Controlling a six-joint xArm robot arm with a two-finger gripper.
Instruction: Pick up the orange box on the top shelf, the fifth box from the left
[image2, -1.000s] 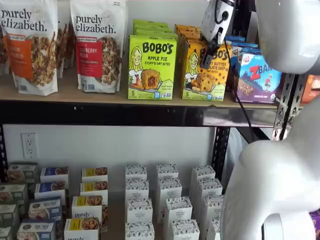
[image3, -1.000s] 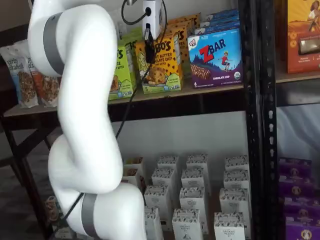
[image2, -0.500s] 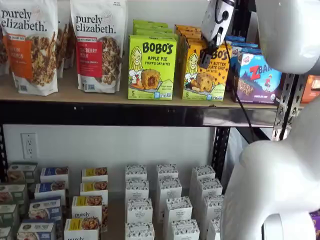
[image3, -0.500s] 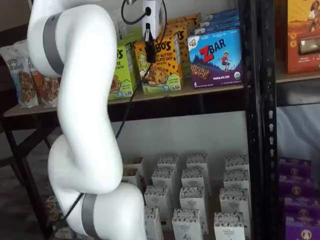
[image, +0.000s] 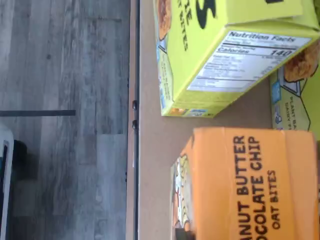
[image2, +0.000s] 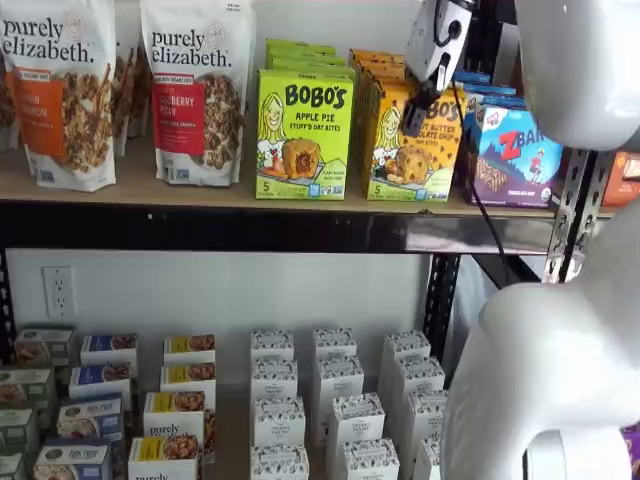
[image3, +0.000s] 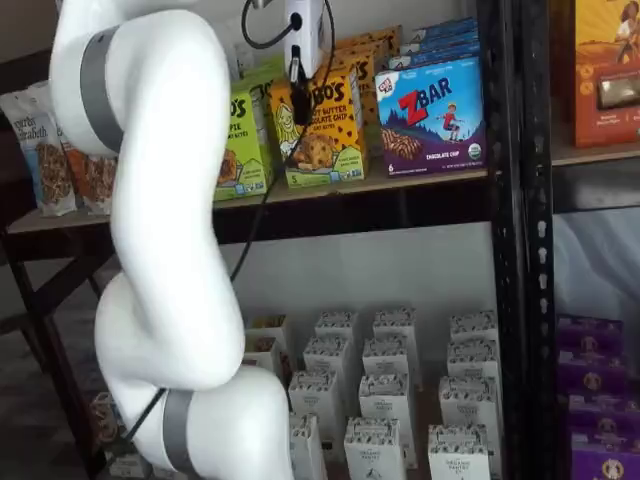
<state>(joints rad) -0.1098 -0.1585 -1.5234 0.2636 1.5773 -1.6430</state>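
The orange box (image2: 410, 160) (image3: 325, 140) stands on the top shelf (image2: 200, 190) (image3: 420, 180), between a lime-green box and a blue one. My gripper (image2: 413, 115) (image3: 298, 100) comes down from above, its black fingers closed at the box's upper front edge, shut on the orange box. Up close in the wrist view, the orange box (image: 250, 185) shows its "PEANUT BUTTER CHOCOLATE CHIP" lettering, with the tan shelf board (image: 150, 150) beside it. A black fingertip just shows at the bottom edge there.
A lime-green Bobo's Apple Pie box (image2: 303, 135) (image: 210, 55) stands close on one side and a blue ZBar box (image2: 515, 150) (image3: 432, 115) on the other. Granola bags (image2: 195, 90) fill the shelf's left. Small white boxes (image2: 330, 400) crowd the lower board. My white arm (image3: 160, 200) hangs in front.
The fingers have closed onto the orange box's top. The box and gripper have shifted slightly to the right in the shelf views.
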